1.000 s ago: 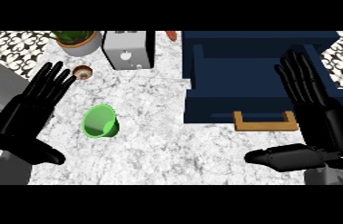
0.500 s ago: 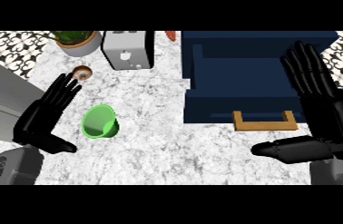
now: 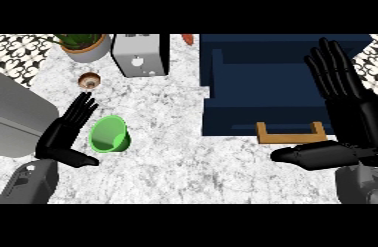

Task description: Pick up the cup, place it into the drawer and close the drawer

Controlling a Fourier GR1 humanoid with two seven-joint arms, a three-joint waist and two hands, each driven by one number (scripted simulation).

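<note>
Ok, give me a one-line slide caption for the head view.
Open left hand beside the green cup standing on the marble counter; open right hand over the open navy drawer.

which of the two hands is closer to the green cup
The robot's left black hand, open right beside the green plastic cup on the marble counter. The right black hand rests open far across, by the navy drawer.

marble counter (image 3: 184, 156), green cup (image 3: 110, 135), toaster (image 3: 139, 54)
</note>
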